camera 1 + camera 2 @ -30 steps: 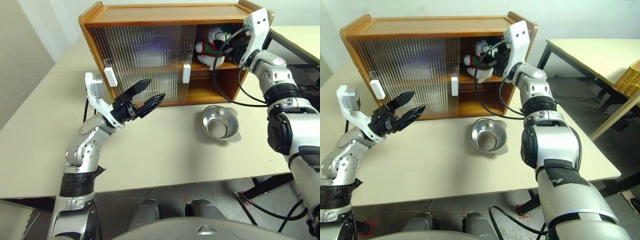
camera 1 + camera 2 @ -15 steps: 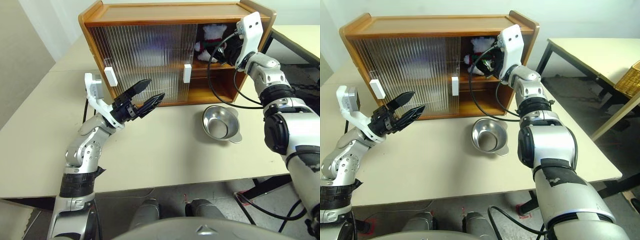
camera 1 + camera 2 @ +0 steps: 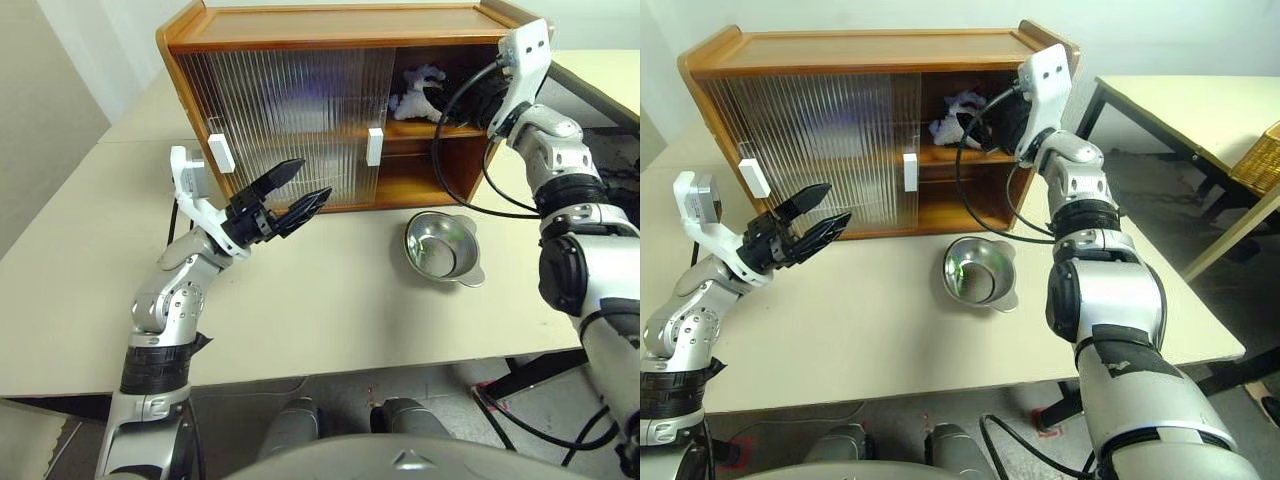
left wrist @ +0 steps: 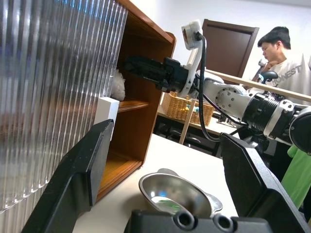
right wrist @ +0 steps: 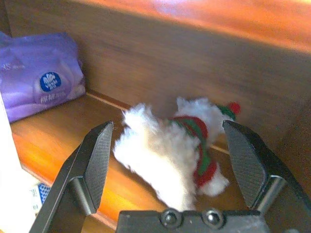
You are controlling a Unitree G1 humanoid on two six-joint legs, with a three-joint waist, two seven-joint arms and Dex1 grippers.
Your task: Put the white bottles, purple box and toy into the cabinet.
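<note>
Toy: we count one, a fluffy white plush with red and green trim, lying on its side on the upper shelf of the cabinet, in the open right part. One purple box sits on the same shelf, deeper in and to the side of the toy, apart from it. At the edge of the right wrist view we see a white shape with a bit of blue print near the box; we cannot tell what it is, so we count no bottles. We count one metal bowl on the table, in front of the cabinet's open side. We also see one person in the left wrist view, beyond the cabinet.

Our right gripper is at the mouth of the upper shelf, arm stretched forward and pointing into the cabinet. Its fingers are spread wide on either side of the toy, and we cannot tell that either finger touches it.

Our left gripper hovers in front of the cabinet's closed ribbed doors, below the left white handle, arm bent and raised above the table. Its fingers are spread too, holding nothing.
</note>
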